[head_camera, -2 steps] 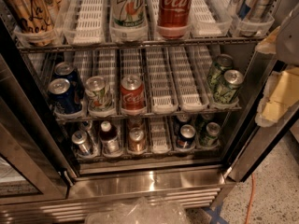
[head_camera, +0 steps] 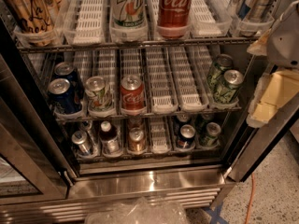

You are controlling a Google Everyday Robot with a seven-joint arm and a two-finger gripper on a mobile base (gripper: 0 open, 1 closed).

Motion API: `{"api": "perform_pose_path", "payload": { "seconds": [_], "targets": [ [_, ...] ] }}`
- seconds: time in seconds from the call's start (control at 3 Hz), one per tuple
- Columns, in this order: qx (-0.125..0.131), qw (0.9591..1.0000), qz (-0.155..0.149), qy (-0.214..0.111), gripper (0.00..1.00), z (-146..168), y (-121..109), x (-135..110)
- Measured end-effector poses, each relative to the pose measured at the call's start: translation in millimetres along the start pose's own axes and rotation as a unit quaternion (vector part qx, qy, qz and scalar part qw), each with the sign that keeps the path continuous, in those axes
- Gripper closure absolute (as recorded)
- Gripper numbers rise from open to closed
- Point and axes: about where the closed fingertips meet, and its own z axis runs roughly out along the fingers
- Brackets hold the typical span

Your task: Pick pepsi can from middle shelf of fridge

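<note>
Standing in the leftmost lane of the middle shelf point(head_camera: 161, 85), the pepsi can point(head_camera: 63, 96) is at the middle left of the frame, upright, at the very front of its lane. A second blue can point(head_camera: 68, 72) of the same kind stands directly behind it, touching or almost touching. Just beside it to the right is a white-and-green can point(head_camera: 98, 93), and one lane further a red Coca-Cola can point(head_camera: 132, 94). The next lanes are bare, and two green cans point(head_camera: 226, 85) stand at the right end of the shelf.

The fridge point(head_camera: 149, 183) is open and its shelves are all in view. The pincer point(head_camera: 270, 101) is at the right edge of the frame, outside the opening and well apart from the pepsi can. It is wide open.

So I judge that the task is at the approach step: nothing is grasped yet. The next move calls for bringing the pincer across to the left and into the gap under the upper shelf point(head_camera: 140, 43), toward the front blue can. It should take this can around its sides without pushing the white-and-green neighbour. The dark frame point(head_camera: 28, 120) close on the left gives little room there.
</note>
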Motion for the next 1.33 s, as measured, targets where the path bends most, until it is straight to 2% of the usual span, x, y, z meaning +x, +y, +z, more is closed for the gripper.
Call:
{"api": "perform_pose_path", "payload": {
  "seconds": [0.33,0.67,1.0,1.33],
  "targets": [
    [-0.016,0.9993,-0.001,-0.035,0.00,-0.7,0.1,-1.1],
    [-0.063,0.9899,-0.025,-0.125,0.00,9.3,-0.4,0.7],
    [-0.120,0.9597,-0.089,-0.238,0.00,10.0,14.4,-22.0],
    [-0.122,0.9492,-0.080,-0.279,0.00,-0.8,18.5,-35.3]
  ]
}}
